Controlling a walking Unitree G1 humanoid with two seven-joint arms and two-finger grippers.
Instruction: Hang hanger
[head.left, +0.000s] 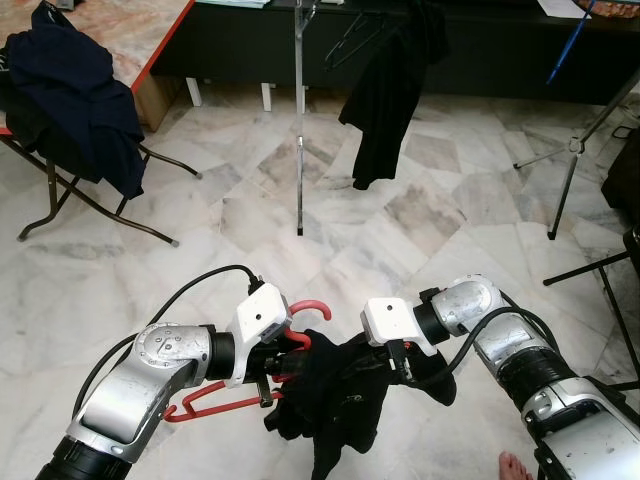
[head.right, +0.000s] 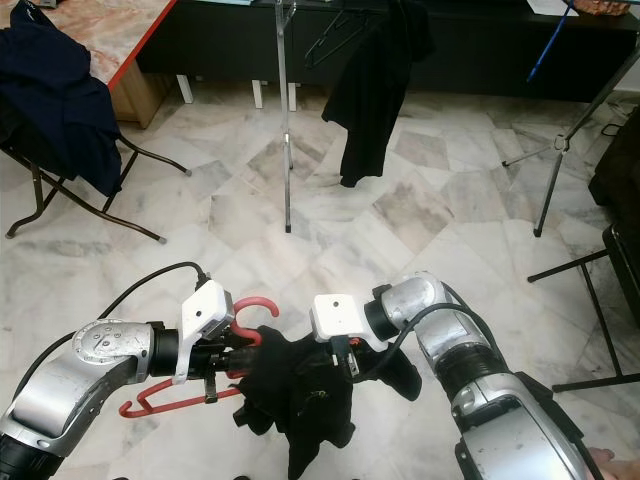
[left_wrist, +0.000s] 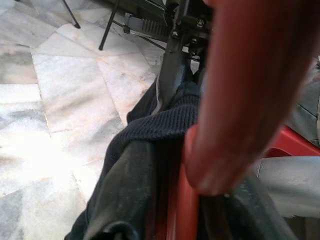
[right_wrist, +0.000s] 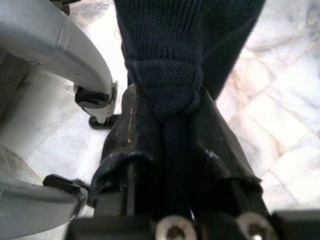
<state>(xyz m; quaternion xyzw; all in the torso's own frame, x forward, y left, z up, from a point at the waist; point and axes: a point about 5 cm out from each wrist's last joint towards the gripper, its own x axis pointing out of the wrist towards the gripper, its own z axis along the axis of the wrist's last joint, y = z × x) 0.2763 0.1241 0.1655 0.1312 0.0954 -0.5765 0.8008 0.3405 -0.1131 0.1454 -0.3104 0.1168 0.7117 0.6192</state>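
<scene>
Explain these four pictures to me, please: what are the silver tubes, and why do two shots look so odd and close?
The silver tubes are a walking robot's two arms, seen from a camera on its head looking down at a marble floor. The two wide pictures are that camera's two eyes, so they show one scene.

The two close shots come from small cameras on the wrists, looking along each arm's black fingers.

The left gripper holds a red hanger with a dark knitted garment draped on it. The right gripper has its jaws closed on a fold of that garment.

Ahead stands a thin metal pole with another dark garment hanging near it. To the left, dark clothing lies over a folding table.
</scene>
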